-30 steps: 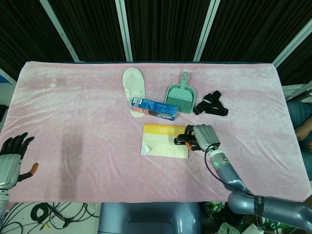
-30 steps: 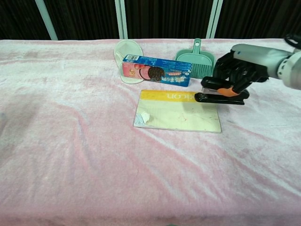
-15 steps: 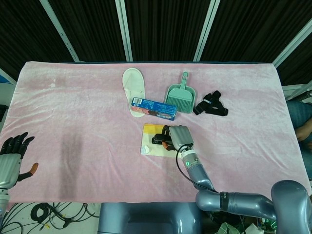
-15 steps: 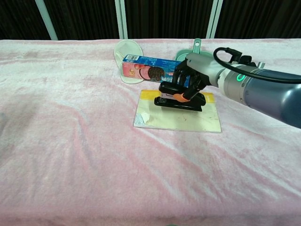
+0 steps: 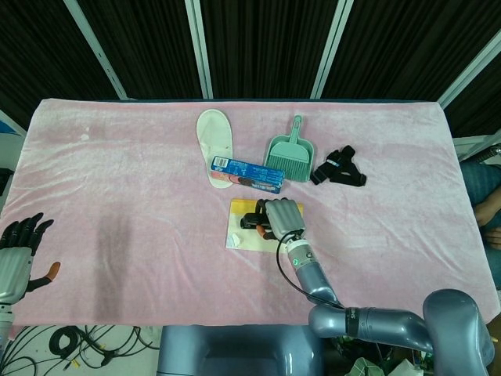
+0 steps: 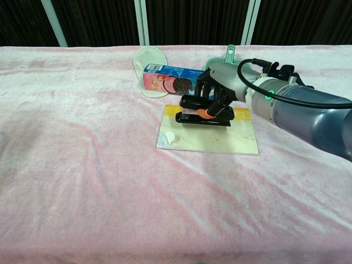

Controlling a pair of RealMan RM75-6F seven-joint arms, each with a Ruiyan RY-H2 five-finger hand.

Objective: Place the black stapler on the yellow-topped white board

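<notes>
My right hand (image 6: 217, 93) (image 5: 282, 218) grips the black stapler (image 6: 201, 112) (image 5: 252, 224) from above, fingers curled round its top. The stapler hangs low over the pale part of the white board (image 6: 212, 137) (image 5: 249, 238), just in front of the yellow strip; I cannot tell whether its base touches the board. A small white scrap lies on the board's near left corner. My left hand (image 5: 17, 258) shows only in the head view, at the table's near left corner, fingers spread and holding nothing.
Just behind the board lies a blue biscuit box (image 6: 183, 82) (image 5: 246, 174). Further back are a white slipper (image 6: 149, 63) (image 5: 214, 142) and a green dustpan (image 6: 229, 69) (image 5: 290, 153). A black strap bundle (image 5: 339, 168) sits right of the dustpan. Pink cloth (image 6: 82, 176) covers the table.
My right hand has carried the stapler leftward from the board's right edge to over its pale part. The left hand has stayed put.
</notes>
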